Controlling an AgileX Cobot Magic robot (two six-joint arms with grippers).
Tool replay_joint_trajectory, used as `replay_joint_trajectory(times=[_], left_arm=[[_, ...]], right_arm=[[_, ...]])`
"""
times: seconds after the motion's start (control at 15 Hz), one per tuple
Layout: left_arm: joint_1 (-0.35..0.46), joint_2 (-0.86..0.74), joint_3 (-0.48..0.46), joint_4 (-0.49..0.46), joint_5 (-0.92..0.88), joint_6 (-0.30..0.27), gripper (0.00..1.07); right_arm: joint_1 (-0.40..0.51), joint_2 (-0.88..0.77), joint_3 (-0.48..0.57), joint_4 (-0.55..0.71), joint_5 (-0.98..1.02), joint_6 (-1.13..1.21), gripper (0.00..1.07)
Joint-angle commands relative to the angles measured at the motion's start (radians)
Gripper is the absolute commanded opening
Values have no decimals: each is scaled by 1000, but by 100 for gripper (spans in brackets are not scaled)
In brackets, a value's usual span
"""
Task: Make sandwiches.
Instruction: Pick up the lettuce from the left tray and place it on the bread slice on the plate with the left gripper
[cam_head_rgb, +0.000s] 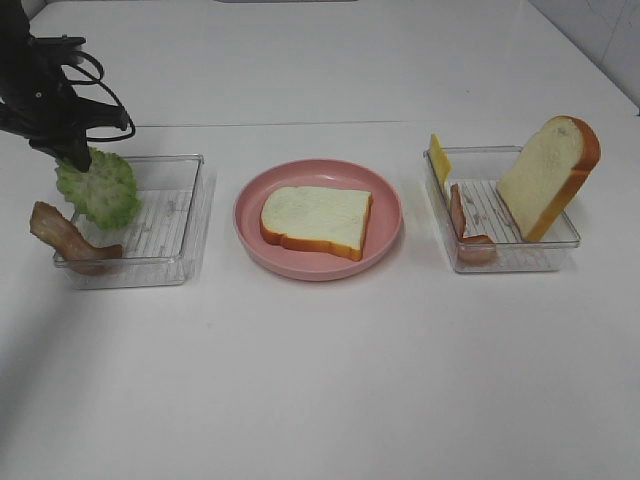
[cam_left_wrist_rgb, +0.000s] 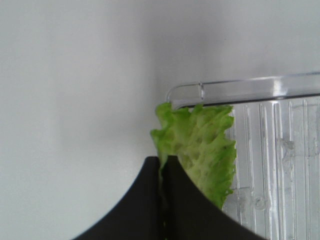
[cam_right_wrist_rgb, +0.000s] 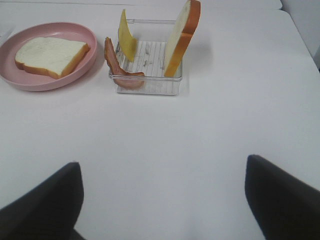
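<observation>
One lettuce leaf (cam_head_rgb: 98, 186) is pinched by the left gripper (cam_head_rgb: 75, 158), left of the plate (cam_head_rgb: 248, 228). Laying it on the plate's bread (cam_head_rgb: 316, 218) is called for next. Right gripper (cam_right_wrist_rgb: 162, 200): jaws apart.

- desk (cam_head_rgb: 320, 380): white, smooth, matt w/ faint sheen.
- plate (cam_head_rgb: 384, 190): pink plastic, smooth, semi-gloss.
- tray left of plate (cam_head_rgb: 190, 215) & tray right of plate (cam_head_rgb: 520, 255): clear plastic, glossy, ribbed floors.
- lettuce (cam_head_rgb: 98, 187), left of plate: green, crinkly, rough-veined, soft plastic look.
- bread slice (cam_head_rgb: 315, 218) on plate: matt, fine-pored face; crust smoother.
- bacon (cam_head_rgb: 65, 235), left of plate: reddish-brown, slight shine.
- left hand (cam_left_wrist_rgb: 162, 162): black, matt, smooth.
</observation>
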Motion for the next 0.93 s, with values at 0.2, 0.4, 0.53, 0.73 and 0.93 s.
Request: replay_joint_trajectory(times=[0.2, 0.4, 0.53, 0.73, 0.93], left_arm=[[1, -52, -4, -110, -11, 51, 0], [1, -126, -13, -238, -22, 82, 0], [1, -142, -14, -440, -27, 151, 0], [-5, -141, -12, -747, -24, 284, 0], [-63, -141, -12, -972, -40, 400, 0]], right_arm=[[-1, -6, -1, -1, -11, 2, 83], [-1, -6, -1, -1, -11, 2, 83], [-1, -6, -1, -1, -11, 2, 83], [-1, -6, -1, -1, -11, 2, 83], [-1, -6, -1, -1, -11, 2, 83]])
